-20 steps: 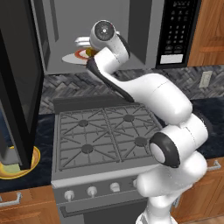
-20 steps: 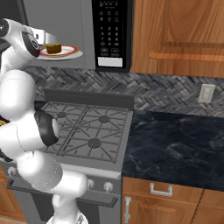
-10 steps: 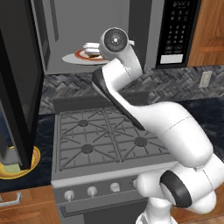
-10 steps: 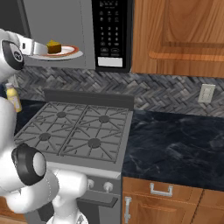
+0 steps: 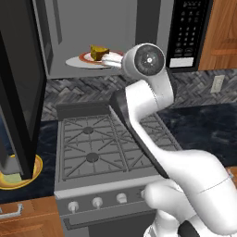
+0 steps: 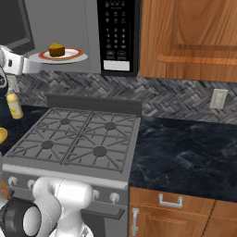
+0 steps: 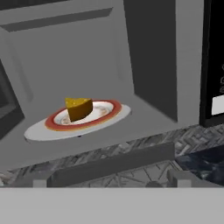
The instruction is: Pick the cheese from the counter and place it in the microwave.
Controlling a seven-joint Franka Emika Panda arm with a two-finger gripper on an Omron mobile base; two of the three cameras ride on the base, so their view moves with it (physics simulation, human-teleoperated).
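Observation:
The cheese [image 5: 99, 52] [image 6: 57, 49] [image 7: 79, 107], a small yellow-orange wedge, rests on a red-rimmed white plate [image 5: 81, 60] [image 6: 69, 56] [image 7: 109, 114] on the glass turntable inside the open microwave [image 5: 83, 28] [image 6: 115, 37] [image 7: 153, 57]. My gripper [image 5: 107, 59] [image 6: 21, 65] hovers just outside the oven's mouth, level with the plate, open and holding nothing. It points at the cheese from a short distance. The dark marbled counter [image 5: 199, 125] [image 6: 185, 152] lies to the right of the stove.
The microwave's black door [image 5: 18, 83] stands swung open at the left. Below is a grey gas stove [image 5: 102, 143] [image 6: 74, 139]. A round yellow-orange dish [image 5: 18, 178] and a yellow bottle [image 6: 14, 105] sit on the counter left of the stove.
My hand has drawn back out of the microwave, away from the plate. The cheese stays where it lay on the plate.

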